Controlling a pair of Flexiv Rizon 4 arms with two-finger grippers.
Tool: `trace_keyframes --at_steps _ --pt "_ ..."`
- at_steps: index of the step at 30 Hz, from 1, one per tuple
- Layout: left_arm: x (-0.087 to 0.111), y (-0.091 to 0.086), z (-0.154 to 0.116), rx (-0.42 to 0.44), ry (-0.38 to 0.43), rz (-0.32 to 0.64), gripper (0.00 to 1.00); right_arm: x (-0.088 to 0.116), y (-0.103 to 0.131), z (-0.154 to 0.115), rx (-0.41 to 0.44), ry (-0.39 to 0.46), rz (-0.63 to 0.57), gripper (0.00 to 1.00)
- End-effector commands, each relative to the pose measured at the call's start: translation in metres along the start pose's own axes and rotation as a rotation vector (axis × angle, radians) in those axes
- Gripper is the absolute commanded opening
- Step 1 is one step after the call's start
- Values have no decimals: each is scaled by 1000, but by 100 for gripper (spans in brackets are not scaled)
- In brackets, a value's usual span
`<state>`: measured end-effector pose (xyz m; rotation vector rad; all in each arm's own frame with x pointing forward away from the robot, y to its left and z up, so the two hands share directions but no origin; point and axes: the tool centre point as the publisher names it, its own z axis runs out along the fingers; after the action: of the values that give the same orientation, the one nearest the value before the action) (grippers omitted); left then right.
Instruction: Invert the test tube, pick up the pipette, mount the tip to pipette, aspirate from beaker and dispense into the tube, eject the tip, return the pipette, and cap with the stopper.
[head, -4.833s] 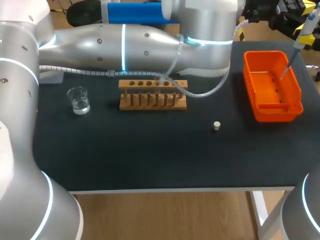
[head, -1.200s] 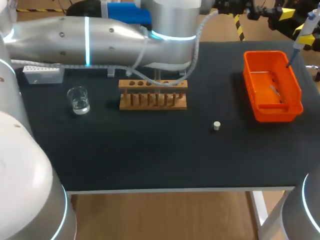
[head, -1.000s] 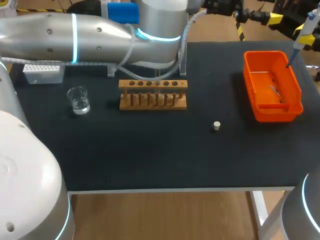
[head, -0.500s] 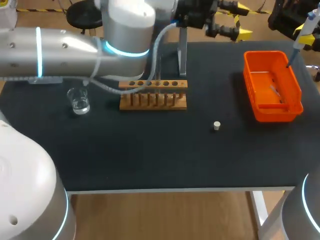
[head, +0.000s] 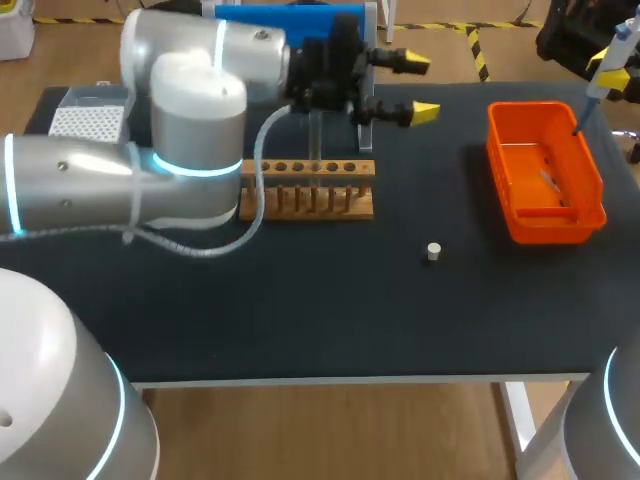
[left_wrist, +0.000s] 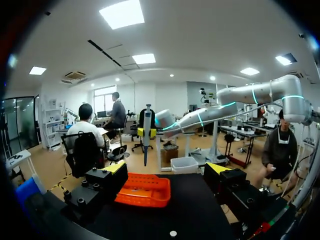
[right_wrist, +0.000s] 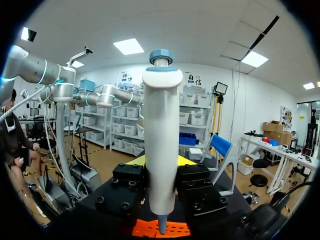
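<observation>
My left gripper (head: 412, 87) hangs open over the table's back, just past the right end of the wooden tube rack (head: 306, 188), and nothing is between its fingers. In the left wrist view this gripper (left_wrist: 167, 170) faces the orange bin (left_wrist: 142, 190) with the stopper (left_wrist: 172, 233) below it. A clear tube (head: 314, 135) stands upright in the rack. The white stopper (head: 433, 251) lies on the mat. My right gripper (right_wrist: 161, 182) is shut on the white pipette (right_wrist: 161, 135), which stands upright over the orange bin (head: 545, 170); its tip end (head: 577, 125) points into the bin.
A white tip box (head: 85, 120) stands at the back left, behind my left arm (head: 190, 130). That arm hides the beaker. A slim upright stand (head: 367, 70) rises behind the rack.
My left arm has swung round: its open gripper came in from the far right toward the rack, and the arm now covers the beaker. The right gripper and pipette have kept still.
</observation>
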<state>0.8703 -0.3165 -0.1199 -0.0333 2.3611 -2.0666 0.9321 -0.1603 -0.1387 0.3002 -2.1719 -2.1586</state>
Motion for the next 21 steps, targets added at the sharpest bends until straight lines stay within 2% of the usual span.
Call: trace_keyframes --at_steps 1,21 --pt "11 11 -25 68 -92 -7 100 -1 0 -1 2 4 0 0" --pt "22 15 -84 70 -137 -10 100 -1 0 -1 2 4 0 0"
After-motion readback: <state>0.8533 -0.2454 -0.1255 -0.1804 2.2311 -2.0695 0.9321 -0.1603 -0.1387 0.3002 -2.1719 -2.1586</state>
